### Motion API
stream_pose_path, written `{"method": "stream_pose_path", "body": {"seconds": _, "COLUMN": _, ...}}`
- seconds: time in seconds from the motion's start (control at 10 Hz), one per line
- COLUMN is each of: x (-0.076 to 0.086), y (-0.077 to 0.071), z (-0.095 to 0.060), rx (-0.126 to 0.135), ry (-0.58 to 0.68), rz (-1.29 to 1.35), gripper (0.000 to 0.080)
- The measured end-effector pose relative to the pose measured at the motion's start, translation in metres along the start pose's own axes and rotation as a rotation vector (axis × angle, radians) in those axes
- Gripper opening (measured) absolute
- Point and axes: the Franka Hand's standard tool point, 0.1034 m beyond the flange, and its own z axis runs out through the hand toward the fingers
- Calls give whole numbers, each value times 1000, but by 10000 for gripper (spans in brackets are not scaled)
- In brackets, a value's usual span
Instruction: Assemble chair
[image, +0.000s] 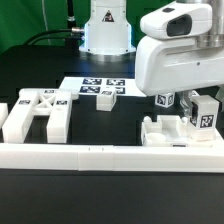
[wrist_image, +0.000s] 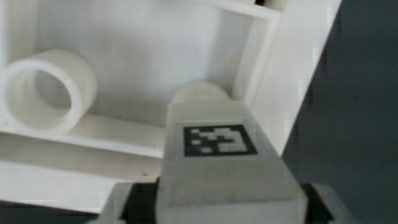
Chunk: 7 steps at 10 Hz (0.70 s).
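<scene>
Arm base (image: 105, 30), 12 o'clock in exterior view: glossy white rounded shell, dark joint above. Wrist housing (image: 175, 55), 2 o'clock: bulky white casing, smooth corners, grey oval inset on top. Hand (wrist_image: 217, 205), wrist view: fingers (wrist_image: 128, 203) dull grey, flat-sided.

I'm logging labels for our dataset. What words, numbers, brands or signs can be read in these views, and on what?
No words, numbers or brand names can be read in either view.
The only signs are a warning triangle on the arm base and wordless black-and-white square tags, on the marker board, the two small cubes mid-table, the left chair part and the blocky chair part close to the wrist camera.
</scene>
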Motion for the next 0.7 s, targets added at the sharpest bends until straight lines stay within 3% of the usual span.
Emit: {"method": "stream_pose_path", "body": {"seconds": 0.7, "x": 2, "y": 3, "z": 1, "rx": 2, "ry": 48, "rz": 651, "gripper": 288}}
